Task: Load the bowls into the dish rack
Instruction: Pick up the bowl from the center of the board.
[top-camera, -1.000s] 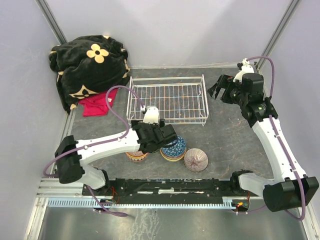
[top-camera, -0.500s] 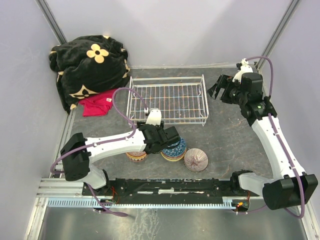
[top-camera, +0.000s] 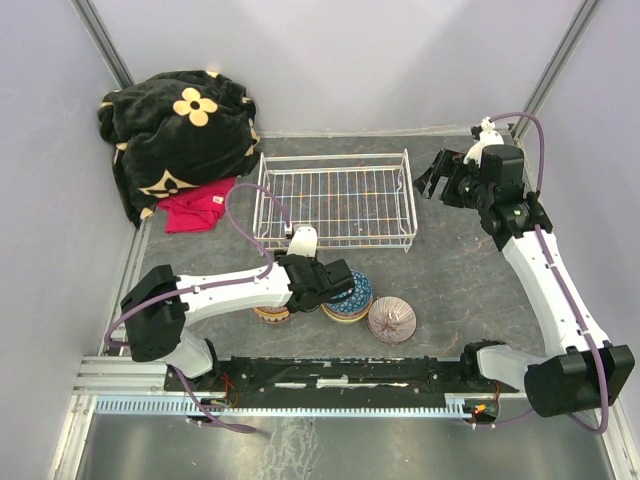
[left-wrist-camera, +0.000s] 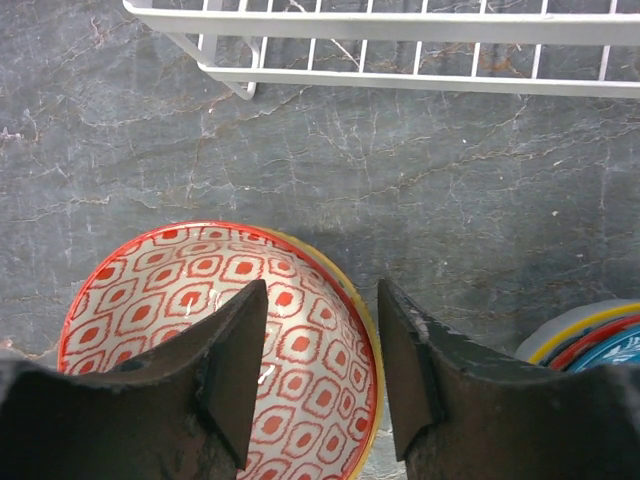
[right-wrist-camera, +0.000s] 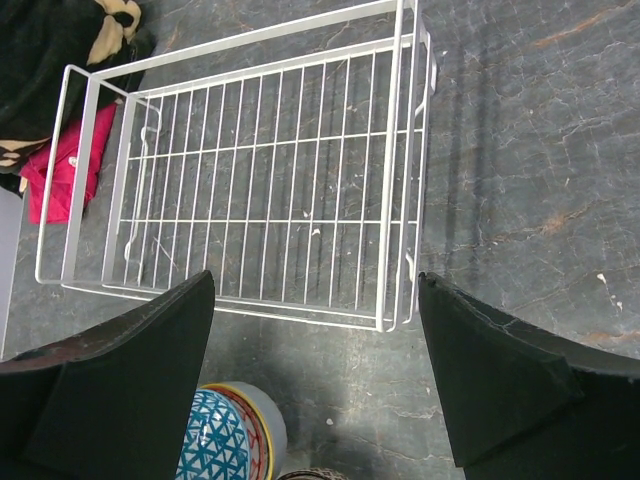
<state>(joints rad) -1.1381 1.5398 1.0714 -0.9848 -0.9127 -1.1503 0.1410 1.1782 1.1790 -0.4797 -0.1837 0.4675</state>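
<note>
The white wire dish rack (top-camera: 335, 198) stands empty at mid-table; it also shows in the right wrist view (right-wrist-camera: 250, 200). Near the front edge are a stack topped by a red-and-white patterned bowl (top-camera: 270, 313), a blue-patterned stack (top-camera: 350, 298) and a purple-white bowl (top-camera: 392, 319). My left gripper (top-camera: 330, 283) is closing low over the red-patterned bowl (left-wrist-camera: 200, 330). Its jaws (left-wrist-camera: 322, 320) straddle the bowl's right rim, one finger inside and one outside. The blue stack shows at the left wrist view's edge (left-wrist-camera: 600, 340). My right gripper (top-camera: 437, 180) is open and empty beside the rack's right end.
A black flower-print blanket (top-camera: 175, 120) and a red cloth (top-camera: 195, 205) lie at the back left beside the rack. Grey walls close in the table on three sides. The blue stack shows in the right wrist view (right-wrist-camera: 225, 440).
My left gripper has moved toward the near edge and lower, onto the red-patterned bowl's rim. The right arm has hardly moved.
</note>
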